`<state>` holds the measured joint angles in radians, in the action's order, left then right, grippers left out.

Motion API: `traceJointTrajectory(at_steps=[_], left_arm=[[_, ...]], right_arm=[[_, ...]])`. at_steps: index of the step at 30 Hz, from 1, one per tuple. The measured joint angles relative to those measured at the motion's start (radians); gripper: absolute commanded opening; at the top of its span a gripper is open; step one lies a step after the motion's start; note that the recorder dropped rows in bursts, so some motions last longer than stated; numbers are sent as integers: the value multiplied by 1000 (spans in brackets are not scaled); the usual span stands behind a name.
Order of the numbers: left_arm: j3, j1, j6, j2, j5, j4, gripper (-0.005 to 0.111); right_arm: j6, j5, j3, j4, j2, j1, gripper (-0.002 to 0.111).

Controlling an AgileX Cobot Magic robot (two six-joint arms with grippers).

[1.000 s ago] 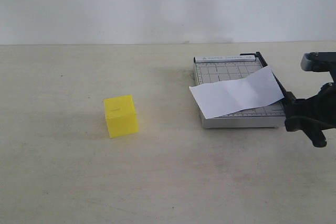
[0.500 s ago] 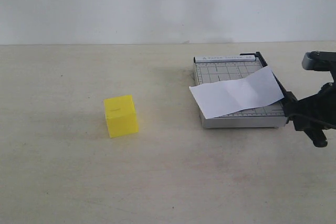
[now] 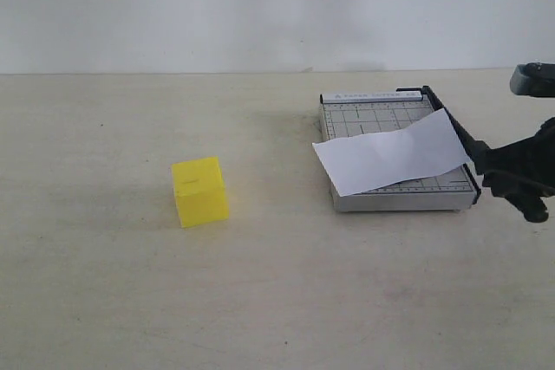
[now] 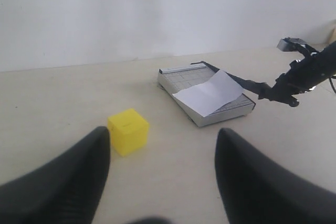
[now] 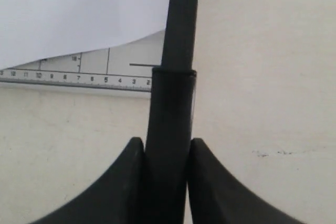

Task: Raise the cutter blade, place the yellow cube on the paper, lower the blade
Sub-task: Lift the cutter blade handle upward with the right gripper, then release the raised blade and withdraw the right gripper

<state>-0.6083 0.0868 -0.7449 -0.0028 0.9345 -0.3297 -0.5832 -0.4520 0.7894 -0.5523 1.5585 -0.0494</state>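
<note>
The right pincer (image 5: 167, 153), wide a second ago, now clamps the cutter blade (image 5: 177, 35) by its handle.

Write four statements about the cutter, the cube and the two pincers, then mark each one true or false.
1. The right pincer is shut on the cutter blade at its handle. True.
2. The yellow cube sits on the paper. False: it rests on the table, apart from the grey trimmer base.
3. The left pincer holds the yellow cube. False: it is open and empty, with the cube lying beyond it.
4. The paper lies on the grey trimmer base and overhangs its edge. True.
</note>
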Motion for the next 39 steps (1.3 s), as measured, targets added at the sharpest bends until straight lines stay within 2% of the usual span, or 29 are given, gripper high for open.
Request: traceJointTrajectory(at_steps=[11,13,16,18,20,28,29,31,33,34,39], left_arm=[[0,0,11,0,0,0,58],[0,0,11,0,0,0,58],[0,0,13,0,0,0,58],[0,0,14,0,0,0,58],[0,0,14,0,0,0,58],[0,0,16,0,0,0,58],[0,0,16,0,0,0,58],[0,0,16,0,0,0,58],[0,0,16,0,0,0,58],[0,0,16,0,0,0,58],[0,0,16,0,0,0,58]], right_arm=[[48,-107,123,27,-69,-6,0],[50,-117,132,30,-69,-8,4],[50,-121,135,34,-69,-8,30],[44,-123,136,38,-69,-8,63],[11,-116,149,27,-79,-7,76],[-30,-115,164,1,-102,-1,55],[-38,-115,164,-7,-107,-1,49],[-66,-110,164,-38,-122,-1,32],[-112,-104,164,-96,-146,-1,8],[-149,-104,164,-140,-160,-1,-1],[-358,-139,164,-420,-212,-1,0]])
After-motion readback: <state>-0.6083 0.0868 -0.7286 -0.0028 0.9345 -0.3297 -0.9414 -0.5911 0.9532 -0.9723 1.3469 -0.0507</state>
